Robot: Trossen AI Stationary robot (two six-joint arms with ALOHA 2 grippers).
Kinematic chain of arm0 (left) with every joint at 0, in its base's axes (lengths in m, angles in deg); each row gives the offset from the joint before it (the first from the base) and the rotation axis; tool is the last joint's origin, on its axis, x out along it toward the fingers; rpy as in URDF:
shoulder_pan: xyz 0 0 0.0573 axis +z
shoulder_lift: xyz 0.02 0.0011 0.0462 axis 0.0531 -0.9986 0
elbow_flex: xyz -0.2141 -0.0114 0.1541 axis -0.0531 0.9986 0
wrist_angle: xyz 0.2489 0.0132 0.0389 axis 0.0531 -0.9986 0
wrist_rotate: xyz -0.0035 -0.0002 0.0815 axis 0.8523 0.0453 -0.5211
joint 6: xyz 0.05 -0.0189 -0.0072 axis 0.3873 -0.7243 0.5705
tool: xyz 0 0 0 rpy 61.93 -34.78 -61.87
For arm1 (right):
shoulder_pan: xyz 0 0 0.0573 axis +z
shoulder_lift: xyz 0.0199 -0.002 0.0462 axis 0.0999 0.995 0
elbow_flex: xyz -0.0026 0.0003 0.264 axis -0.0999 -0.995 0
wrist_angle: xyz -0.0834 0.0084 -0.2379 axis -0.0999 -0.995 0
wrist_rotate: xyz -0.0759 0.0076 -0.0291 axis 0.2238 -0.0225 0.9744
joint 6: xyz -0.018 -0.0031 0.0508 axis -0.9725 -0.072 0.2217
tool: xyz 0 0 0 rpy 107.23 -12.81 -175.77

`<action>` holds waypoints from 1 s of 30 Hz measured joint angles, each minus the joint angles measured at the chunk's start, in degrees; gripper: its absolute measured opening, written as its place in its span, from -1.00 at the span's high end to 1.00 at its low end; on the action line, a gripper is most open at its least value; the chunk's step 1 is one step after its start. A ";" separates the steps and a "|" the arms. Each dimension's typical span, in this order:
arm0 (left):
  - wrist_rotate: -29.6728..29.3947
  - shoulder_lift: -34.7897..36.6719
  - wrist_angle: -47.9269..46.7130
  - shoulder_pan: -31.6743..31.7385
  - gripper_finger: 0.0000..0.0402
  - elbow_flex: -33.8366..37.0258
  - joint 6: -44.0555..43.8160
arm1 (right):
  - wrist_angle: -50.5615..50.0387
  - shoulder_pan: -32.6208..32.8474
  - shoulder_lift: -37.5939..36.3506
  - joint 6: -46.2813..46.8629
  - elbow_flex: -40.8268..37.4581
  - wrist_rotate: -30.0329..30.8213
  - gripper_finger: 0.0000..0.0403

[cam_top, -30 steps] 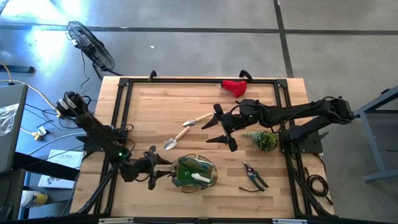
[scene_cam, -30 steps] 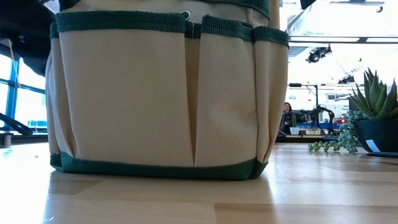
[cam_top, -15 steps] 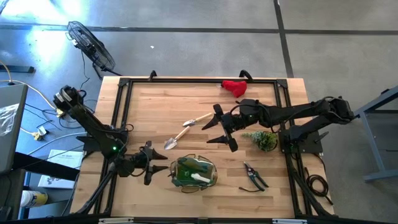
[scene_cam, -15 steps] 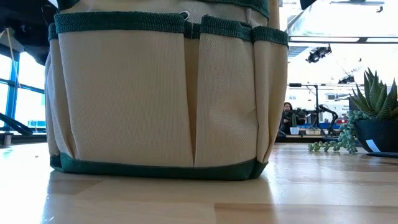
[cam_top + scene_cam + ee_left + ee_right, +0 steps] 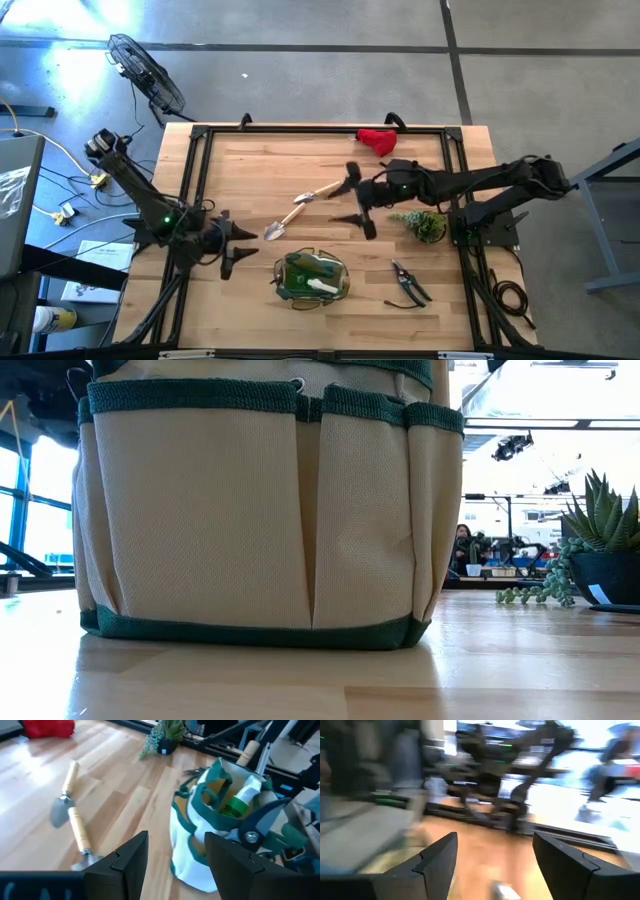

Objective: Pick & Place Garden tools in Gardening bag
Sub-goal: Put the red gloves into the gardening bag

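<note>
Soft cream-canvas gardening bag with green webbing trim (image 5: 312, 277), rounded rim, near front edge of pale planked wooden table (image 5: 250, 160). Two wooden-handled metal trowels (image 5: 300, 207) mid-table; black pruning shears (image 5: 409, 284) right of bag; crumpled red fabric bundle (image 5: 378, 141) at rear. Left gripper (image 5: 226, 243) beside bag, partly open, empty. Right gripper (image 5: 352, 200) by trowels, partly open, empty.

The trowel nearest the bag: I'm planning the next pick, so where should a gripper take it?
Judging by its pose, grip the trowel on its wooden handle, coming straight down from above with fingers across the shaft. It lies flat and diagonal, clear of the bag; the thin blade offers little hold.
</note>
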 joint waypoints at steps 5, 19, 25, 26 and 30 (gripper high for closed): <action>-3.50 1.67 -5.74 0.00 0.07 -0.02 -0.13 | 0.16 -1.31 -2.24 -4.44 -0.02 23.26 -0.25; -19.19 1.89 -10.70 0.07 0.07 -0.02 -2.64 | -15.88 -17.40 -3.83 10.26 -0.02 47.38 -0.22; -15.42 3.04 -11.69 5.36 0.07 -0.02 -2.73 | -31.24 -28.79 -2.82 24.28 -0.02 24.92 -0.13; -13.59 3.31 -11.68 6.86 0.07 -0.02 -2.79 | -32.20 -30.48 -2.42 24.72 -0.02 22.55 -0.12; -7.25 3.50 -11.74 12.60 0.07 -0.02 -2.80 | -31.47 -35.86 -1.20 24.06 -0.02 16.37 -0.09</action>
